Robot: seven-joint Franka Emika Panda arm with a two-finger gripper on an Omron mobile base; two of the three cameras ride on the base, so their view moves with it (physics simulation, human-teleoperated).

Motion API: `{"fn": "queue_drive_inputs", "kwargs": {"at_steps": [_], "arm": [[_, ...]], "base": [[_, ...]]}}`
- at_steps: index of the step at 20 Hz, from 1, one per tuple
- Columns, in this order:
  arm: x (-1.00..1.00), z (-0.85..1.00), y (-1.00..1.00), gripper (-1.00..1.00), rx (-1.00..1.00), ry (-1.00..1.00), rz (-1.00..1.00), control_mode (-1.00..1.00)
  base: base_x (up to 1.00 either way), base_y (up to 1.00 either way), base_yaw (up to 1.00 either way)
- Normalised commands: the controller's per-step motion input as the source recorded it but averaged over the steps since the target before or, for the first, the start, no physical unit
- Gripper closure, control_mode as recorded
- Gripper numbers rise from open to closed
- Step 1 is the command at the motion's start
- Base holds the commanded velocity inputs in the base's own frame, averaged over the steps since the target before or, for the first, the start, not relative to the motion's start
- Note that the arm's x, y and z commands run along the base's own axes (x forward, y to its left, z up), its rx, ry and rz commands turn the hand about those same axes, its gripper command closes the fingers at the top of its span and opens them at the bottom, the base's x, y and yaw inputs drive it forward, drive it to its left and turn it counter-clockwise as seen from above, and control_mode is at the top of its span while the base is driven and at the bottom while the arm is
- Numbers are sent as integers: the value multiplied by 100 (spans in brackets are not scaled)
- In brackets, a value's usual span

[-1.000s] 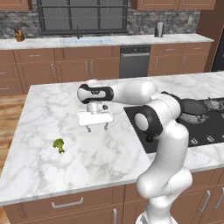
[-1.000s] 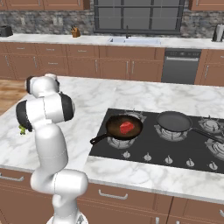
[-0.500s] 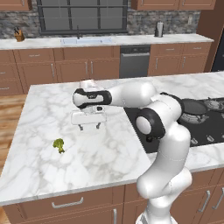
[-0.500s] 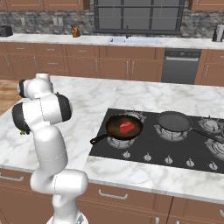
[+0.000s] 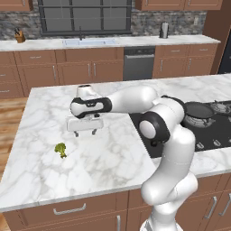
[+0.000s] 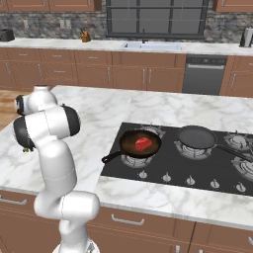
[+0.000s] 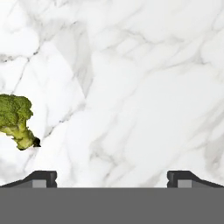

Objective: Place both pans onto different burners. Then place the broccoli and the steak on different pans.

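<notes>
Broccoli [image 5: 60, 150] lies on the marble counter [image 5: 40, 117] at left. Just right of it and farther back, the gripper [image 5: 85, 133] hangs above the counter, fingers spread wide and empty. At right, on the cooktop [image 6: 212, 168], steak [image 6: 144, 144] sits in the rust-brown pan [image 6: 141, 143]; the near-black pan [image 6: 196, 136] rests on the next burner.

White marble counter [image 5: 113, 158] carries the broccoli [image 5: 60, 150] and black cooktop [image 6: 197, 168].
</notes>
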Motion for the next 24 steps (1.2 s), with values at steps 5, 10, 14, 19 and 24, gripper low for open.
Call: {"fn": "queue_drive_inputs", "kwargs": {"at_steps": [5,10,14,19,24], "arm": [[0,-1,36,-100,0,0,10,-100],[0,-4,40,-100,0,0,10,-100],[0,-18,37,-100,0,0,8,-100],[0,-21,31,-100,0,0,5,-100],[0,-4,38,-100,0,0,2,-100]], "base": [[0,0,0],[0,0,0],[0,0,0],[0,0,0],[0,0,0]]}}
